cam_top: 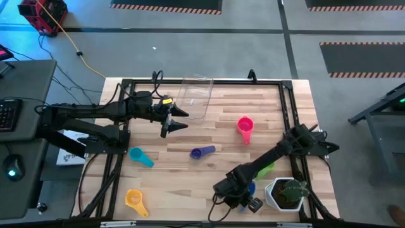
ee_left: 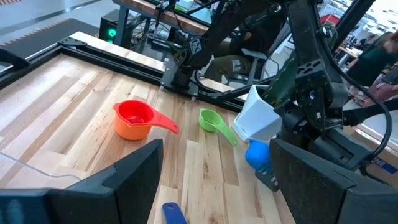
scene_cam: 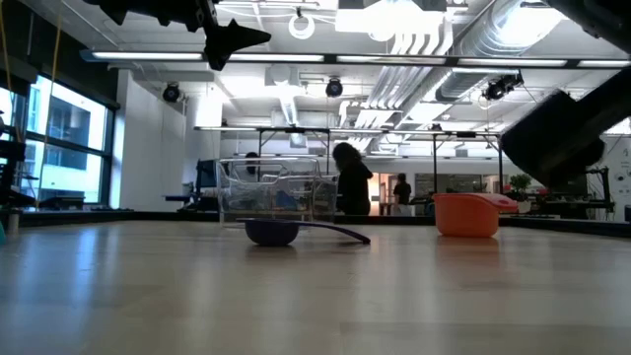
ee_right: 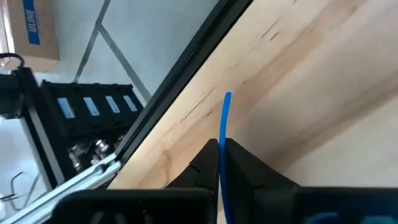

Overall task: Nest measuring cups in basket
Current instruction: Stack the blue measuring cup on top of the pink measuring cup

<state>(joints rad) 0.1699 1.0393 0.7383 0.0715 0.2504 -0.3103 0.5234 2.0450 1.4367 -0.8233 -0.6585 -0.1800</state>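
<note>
The clear basket (cam_top: 193, 98) stands on its base at the table's far side. My left gripper (cam_top: 176, 118) hovers open just left of it, high above the table (scene_cam: 233, 37). The pink cup (cam_top: 245, 125), purple cup (cam_top: 202, 152), teal cup (cam_top: 140, 157) and yellow-orange cup (cam_top: 135, 200) lie apart on the table. The green cup (cam_top: 266, 169) lies partly under my right arm. My right gripper (cam_top: 244, 190) is at the near edge, shut on the blue cup (ee_left: 256, 154). The left wrist view also shows the pink cup (ee_left: 134, 119) and the green cup (ee_left: 214, 121). My right gripper pinches the blue cup's flat handle (ee_right: 224, 121) between its two fingers. The handle shows edge-on and sticks out past the fingertips (ee_right: 245, 163). The round bowl (ee_left: 256, 154) sits beside the gripper. I cannot tell whether it is off the table.
A white pot with a green plant (cam_top: 286, 193) stands at the near right corner, close to my right gripper. A black frame (cam_top: 288, 95) runs around the tabletop. Bare wood lies between the basket and the pink and purple cups. People stand in the room behind.
</note>
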